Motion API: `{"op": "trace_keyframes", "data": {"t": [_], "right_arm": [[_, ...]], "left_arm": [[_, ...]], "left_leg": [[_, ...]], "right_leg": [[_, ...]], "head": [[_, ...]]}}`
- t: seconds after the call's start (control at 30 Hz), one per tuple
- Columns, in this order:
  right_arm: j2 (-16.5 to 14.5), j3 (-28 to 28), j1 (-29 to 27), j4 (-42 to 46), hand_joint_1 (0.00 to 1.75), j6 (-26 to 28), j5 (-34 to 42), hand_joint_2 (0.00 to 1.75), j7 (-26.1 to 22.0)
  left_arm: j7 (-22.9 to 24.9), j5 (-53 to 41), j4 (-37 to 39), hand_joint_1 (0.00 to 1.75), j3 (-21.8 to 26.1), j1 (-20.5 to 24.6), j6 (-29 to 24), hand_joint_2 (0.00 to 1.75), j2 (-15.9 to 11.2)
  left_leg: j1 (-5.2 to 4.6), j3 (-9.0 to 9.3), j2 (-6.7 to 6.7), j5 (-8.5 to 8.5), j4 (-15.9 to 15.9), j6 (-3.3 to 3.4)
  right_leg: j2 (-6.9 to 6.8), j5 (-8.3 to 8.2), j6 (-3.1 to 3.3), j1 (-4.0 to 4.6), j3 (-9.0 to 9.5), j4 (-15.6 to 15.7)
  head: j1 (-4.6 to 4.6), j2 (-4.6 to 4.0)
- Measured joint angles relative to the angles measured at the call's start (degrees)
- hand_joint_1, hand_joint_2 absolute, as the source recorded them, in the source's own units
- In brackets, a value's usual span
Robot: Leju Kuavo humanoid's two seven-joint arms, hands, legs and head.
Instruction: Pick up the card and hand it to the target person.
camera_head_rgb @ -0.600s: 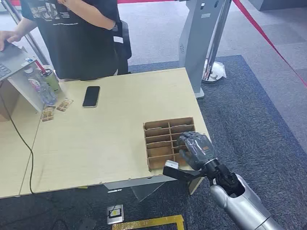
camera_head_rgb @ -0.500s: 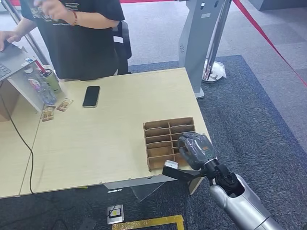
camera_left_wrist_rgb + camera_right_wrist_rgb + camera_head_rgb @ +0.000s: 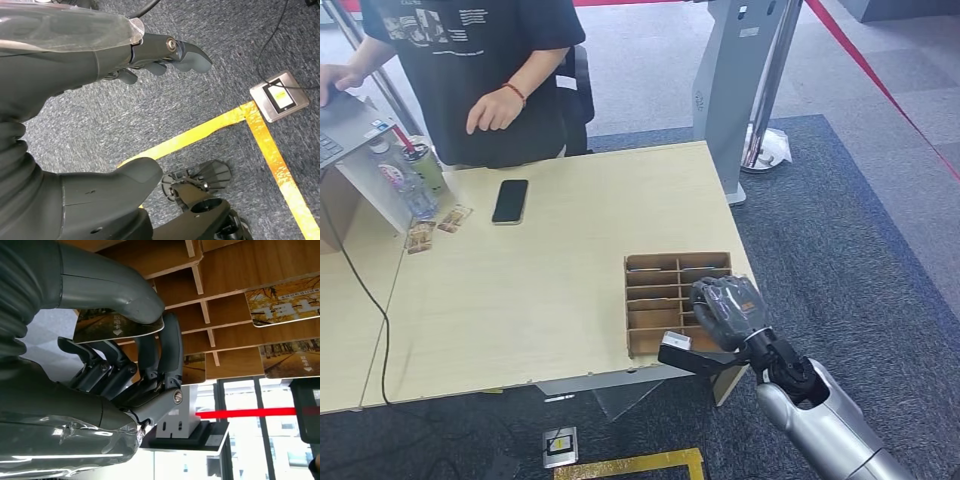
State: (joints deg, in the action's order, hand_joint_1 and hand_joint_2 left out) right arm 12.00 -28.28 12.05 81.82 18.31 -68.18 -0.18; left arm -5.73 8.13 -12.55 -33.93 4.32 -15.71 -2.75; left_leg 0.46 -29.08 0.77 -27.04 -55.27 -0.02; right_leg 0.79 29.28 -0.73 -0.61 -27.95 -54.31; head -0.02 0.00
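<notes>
My right hand (image 3: 724,312) reaches over the near right corner of the wooden slotted box (image 3: 652,292) on the table. In the right wrist view its thumb (image 3: 113,287) and fingers (image 3: 170,347) pinch a card (image 3: 113,326) with an autumn photo, right at the box's dividers. More cards (image 3: 288,300) stand in other slots. The person in a black T-shirt (image 3: 471,70) stands at the table's far side, one hand (image 3: 492,110) hanging above the table. My left hand (image 3: 68,60) hangs over the carpet, fingers close together, holding nothing.
A black phone (image 3: 510,200) lies near the person. At the far left are a laptop (image 3: 343,125), a bottle (image 3: 426,165) and two small cards (image 3: 437,228). The table's right edge (image 3: 743,250) borders blue carpet, with a grey stand (image 3: 731,90) and red tape (image 3: 878,85) beyond.
The person's raised hand has come down in front of the chest. The slotted box has shifted slightly right, and my right hand has stayed at about the same height.
</notes>
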Motion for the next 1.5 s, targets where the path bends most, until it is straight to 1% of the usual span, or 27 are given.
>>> {"op": "trace_keyframes", "data": {"t": [0.47,0.93,1.13,1.33,1.43,1.5], "right_arm": [[0.0,-0.1,0.8,1.3,1.75,-1.2,0.5,1.75,-0.7],[2.1,0.8,4.3,6.4,1.75,-4.1,6.4,1.75,-4.5],[3.6,0.8,7.7,8.2,1.75,-5.2,11.0,1.75,-5.4],[4.9,1.3,11.1,10.4,1.75,-5.1,15.4,1.75,-5.6],[5.5,2.3,12.2,11.6,1.75,-3.7,19.8,1.75,-6.0],[5.7,3.3,12.8,12.2,1.75,-2.2,24.7,1.75,-6.5]], "left_arm": [[0.0,-0.1,0.0,0.00,-0.6,0.0,0.1,1.75,0.0],[-0.1,-0.6,0.0,0.00,-1.0,0.1,0.3,1.75,0.0],[-0.1,-0.1,0.0,0.00,-1.1,0.1,0.3,1.75,0.0],[-0.2,0.1,0.0,0.00,-1.1,0.2,0.3,1.75,0.0],[-0.2,0.3,0.0,0.00,-1.1,0.2,0.2,1.75,0.0],[-0.2,0.4,0.0,0.00,-1.1,0.2,0.2,1.75,0.0]], "left_leg": [[0.00,0.02,0.00,0.00,0.0,0.00],[0.00,0.04,-0.02,0.00,0.0,0.00],[0.00,0.04,-0.02,0.01,0.0,0.00],[0.00,0.05,-0.02,0.01,0.0,0.00],[0.00,0.05,-0.02,0.01,0.0,0.00],[0.00,0.05,-0.02,0.01,0.0,0.00]], "right_leg": [[0.01,0.00,0.00,0.00,0.00,0.0],[0.03,-0.01,0.00,0.00,0.01,0.0],[0.04,-0.01,0.00,0.00,0.00,0.0],[0.04,-0.01,0.01,0.00,0.00,0.0],[0.04,-0.01,0.01,0.00,0.00,0.0],[0.04,-0.01,0.01,0.00,0.00,0.0]], "head": [[0.00,0.00],[0.00,0.00],[0.00,0.00],[0.01,0.00],[0.00,0.00],[0.00,0.00]]}}
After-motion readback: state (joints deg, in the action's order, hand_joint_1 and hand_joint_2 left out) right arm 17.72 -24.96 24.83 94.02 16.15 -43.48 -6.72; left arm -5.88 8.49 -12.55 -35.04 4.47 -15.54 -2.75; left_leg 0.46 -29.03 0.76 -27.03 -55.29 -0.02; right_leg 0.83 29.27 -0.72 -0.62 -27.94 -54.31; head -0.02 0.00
